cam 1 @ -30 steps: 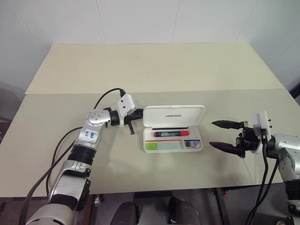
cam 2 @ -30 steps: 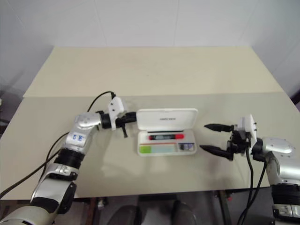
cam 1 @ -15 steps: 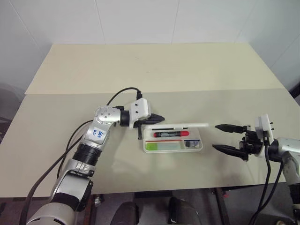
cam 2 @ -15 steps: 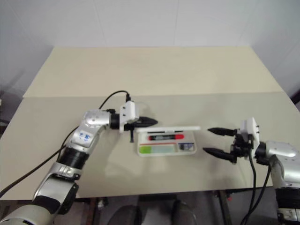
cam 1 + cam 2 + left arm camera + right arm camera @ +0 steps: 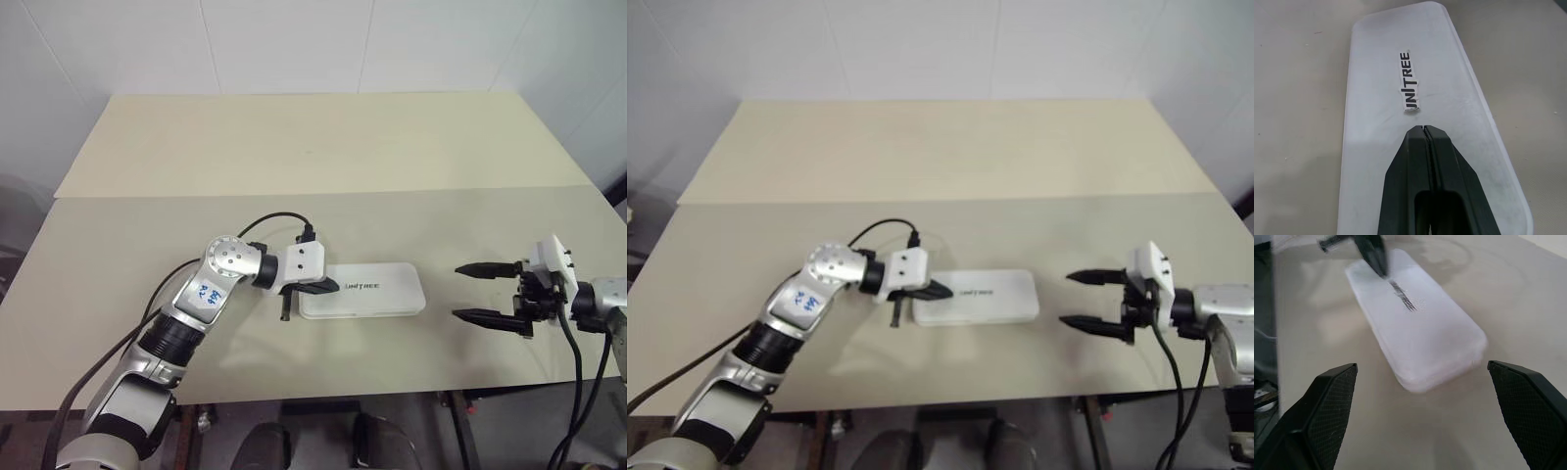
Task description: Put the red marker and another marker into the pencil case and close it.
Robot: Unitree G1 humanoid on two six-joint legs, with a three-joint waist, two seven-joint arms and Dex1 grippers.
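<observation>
Dark "UNITREE" lettering reads along the closed lid of the white pencil case. Blue handwriting marks the left arm's silver casing, too small to read.

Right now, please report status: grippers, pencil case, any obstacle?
Left gripper shut, tips over the pencil case lid. Right gripper open, apart from case. Lid down, lying flat. Nothing in the way.

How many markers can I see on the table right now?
0. The pencil case lies shut on the table, so any markers inside it are hidden.
</observation>
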